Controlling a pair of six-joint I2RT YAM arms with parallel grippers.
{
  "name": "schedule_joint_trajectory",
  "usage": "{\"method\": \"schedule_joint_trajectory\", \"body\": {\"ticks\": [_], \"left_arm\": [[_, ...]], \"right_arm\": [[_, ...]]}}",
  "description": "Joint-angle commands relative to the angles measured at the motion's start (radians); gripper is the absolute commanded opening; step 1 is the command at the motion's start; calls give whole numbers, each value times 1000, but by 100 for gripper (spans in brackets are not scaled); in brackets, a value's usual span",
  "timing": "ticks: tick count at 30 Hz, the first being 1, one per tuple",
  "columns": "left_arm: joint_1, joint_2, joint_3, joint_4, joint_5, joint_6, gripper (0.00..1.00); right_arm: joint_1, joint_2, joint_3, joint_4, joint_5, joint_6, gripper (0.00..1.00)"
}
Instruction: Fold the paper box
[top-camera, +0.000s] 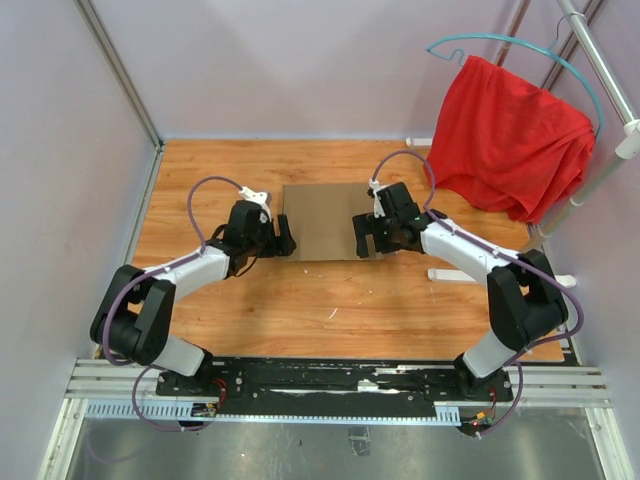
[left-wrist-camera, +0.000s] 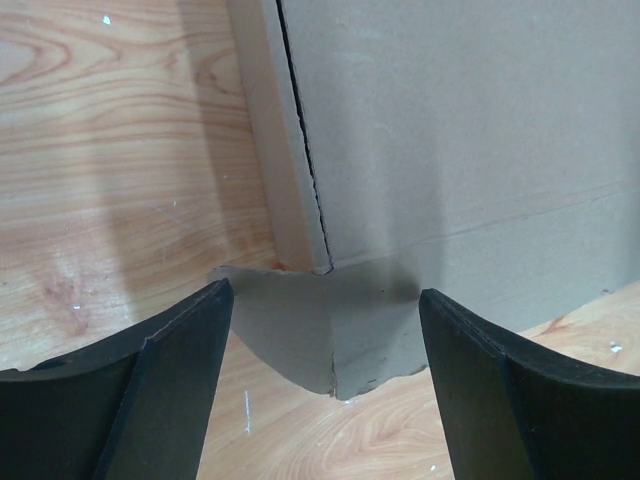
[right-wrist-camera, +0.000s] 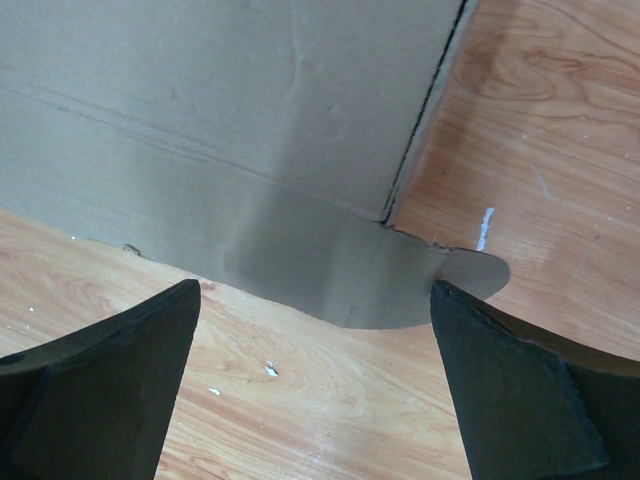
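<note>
I see the light wooden table (top-camera: 330, 300) filling the floor of the cell, and off its far right corner a red cloth (top-camera: 505, 140) draped on a teal wire hanger (top-camera: 520, 45). The paper box (top-camera: 322, 220), a shallow brown box of corrugated cardboard with its lid closed and front flap sticking out, lies flat in the middle of the table, a little nearer the far edge than the near one, with an arm at each side. My left claw (top-camera: 285, 240) sits at the box's left edge, near its front corner, and my right claw (top-camera: 362, 238) at the right edge. On the left wrist view the left claw (left-wrist-camera: 325, 292) stands wide apart and grips nothing, with a small rounded corner flap (left-wrist-camera: 320, 340) between its fingers and untouched. The right claw (right-wrist-camera: 315, 287) is fully spread and empty, over the matching rounded flap (right-wrist-camera: 380, 280).
</note>
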Motion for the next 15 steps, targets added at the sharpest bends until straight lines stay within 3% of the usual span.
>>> {"method": "schedule_joint_trajectory", "body": {"ticks": [1, 15], "left_arm": [[-12, 12, 35, -10, 14, 38, 81], [-32, -11, 46, -48, 103, 27, 80]], "right_arm": [[31, 17, 30, -36, 53, -27, 98], [41, -2, 27, -21, -71, 10, 98]]}}
